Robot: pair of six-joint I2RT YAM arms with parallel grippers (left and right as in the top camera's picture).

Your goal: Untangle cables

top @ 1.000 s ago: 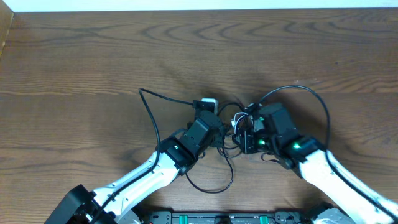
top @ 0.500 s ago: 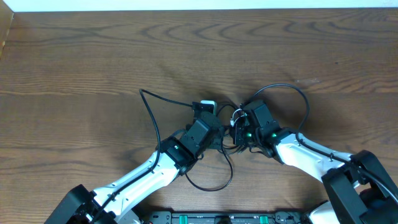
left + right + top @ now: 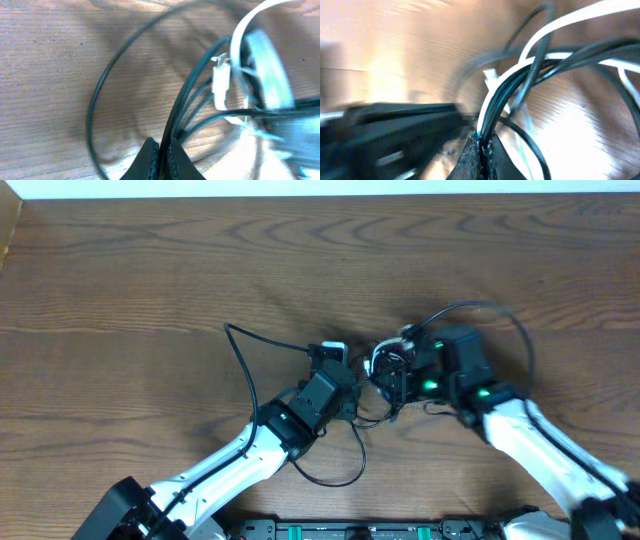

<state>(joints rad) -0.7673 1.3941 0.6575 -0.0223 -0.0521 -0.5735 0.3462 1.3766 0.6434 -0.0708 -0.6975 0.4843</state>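
Overhead view: the cables (image 3: pixel 386 372) lie bunched in a small knot near the middle of the wooden table (image 3: pixel 150 280), right where the two arms meet. The left arm (image 3: pixel 270 425) reaches in from the lower left and the right arm (image 3: pixel 520 430) from the lower right, and their heads come in on the knot from either side. One black cord (image 3: pixel 243 375) runs from the left arm's head to the left, turns a sharp corner and sweeps down along the left arm; a separate cord makes a loose loop near the front edge. Another thin black loop arcs out over the right arm's head, but it is too blurred to follow. A small white block (image 3: pixel 333 347) sits just beside the tip of the left arm.

From the left wrist, the left gripper (image 3: pixel 163 157) is pinched tight on a black cord, with the fingertips pressed together around it. Several black strands fan upward from that pinch. A small white plug (image 3: pixel 221 82) hangs across them, and a white cord (image 3: pixel 260 12) curves over the top right.

From the right wrist, the picture is smeared. Even so, the right gripper (image 3: pixel 481 152) is plainly clamped on a bundle of cables, black strands with the white one alongside, all rising out of the closed tips. Where each strand goes beyond that I cannot tell.
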